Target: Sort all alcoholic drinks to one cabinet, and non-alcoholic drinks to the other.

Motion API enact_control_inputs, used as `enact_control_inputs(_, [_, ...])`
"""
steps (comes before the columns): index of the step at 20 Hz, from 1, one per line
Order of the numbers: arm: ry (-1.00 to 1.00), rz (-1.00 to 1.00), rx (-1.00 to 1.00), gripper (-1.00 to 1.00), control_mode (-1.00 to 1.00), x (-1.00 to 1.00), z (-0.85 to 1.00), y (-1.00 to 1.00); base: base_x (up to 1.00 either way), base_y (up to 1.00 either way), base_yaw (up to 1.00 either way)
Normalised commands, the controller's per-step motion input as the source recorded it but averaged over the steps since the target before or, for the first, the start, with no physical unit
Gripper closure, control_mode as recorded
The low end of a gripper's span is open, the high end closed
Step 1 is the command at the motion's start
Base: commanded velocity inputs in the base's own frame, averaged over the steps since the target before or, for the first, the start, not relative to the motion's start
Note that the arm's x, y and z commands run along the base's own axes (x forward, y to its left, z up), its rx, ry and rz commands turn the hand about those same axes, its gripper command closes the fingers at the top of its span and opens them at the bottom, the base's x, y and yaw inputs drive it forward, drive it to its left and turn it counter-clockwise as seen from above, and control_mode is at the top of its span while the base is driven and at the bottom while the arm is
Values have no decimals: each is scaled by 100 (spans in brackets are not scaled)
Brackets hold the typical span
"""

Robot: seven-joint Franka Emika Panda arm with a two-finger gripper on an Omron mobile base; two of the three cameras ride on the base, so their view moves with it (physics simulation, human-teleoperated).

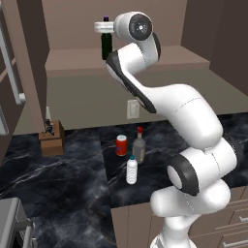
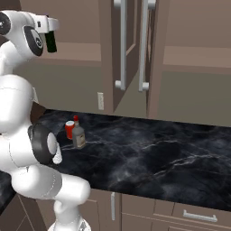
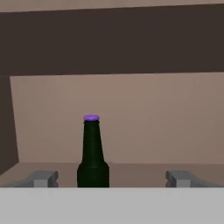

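Both fingertips (image 3: 43, 178) stand wide of the green bottle (image 3: 92, 153).

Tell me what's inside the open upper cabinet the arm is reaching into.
A dark green bottle with a purple cap stands upright on the cabinet shelf, between the open gripper fingers. Bare shelf shows around it. The arm covers part of the shelf behind it.
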Motion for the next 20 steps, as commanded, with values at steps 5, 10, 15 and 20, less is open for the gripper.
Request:
enact_control_inputs(5, [0, -5, 0, -100, -100, -96, 0, -43, 0, 0, 0])
enact_control_inputs(10, [0, -1, 1, -100, -100, -99, 0, -26, 0, 0, 0])
enact_control_inputs(15, [0, 0, 2, -100, -100, -100, 3, -12, 0, 0, 0])
enact_control_inputs(20, [0, 1, 4, -100, -100, -85, 0, -11, 0, 0, 0])
